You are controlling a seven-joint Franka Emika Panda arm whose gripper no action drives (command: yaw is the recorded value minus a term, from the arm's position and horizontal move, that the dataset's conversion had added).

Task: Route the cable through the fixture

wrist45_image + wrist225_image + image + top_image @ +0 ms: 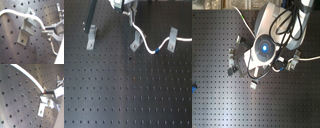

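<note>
Pinching the cable (15, 12) right at its fingertips, the claw (46, 32) is clenched on the white cord, at least that's how it's looking in both wrist views. Just beside the claw, the cord is arching over a grey bracket (26, 30) bolted to the black perforated board (10, 47), so I'm guessing it's being held up high to drop it into that slot.

Further out in the first exterior view, the cable (146, 42) is draping past the middle bracket (136, 42), with its blue band (157, 50) hanging between that one and the far bracket (172, 39). Another bracket (91, 37) is sitting well apart, nothing threaded there yet.
</note>
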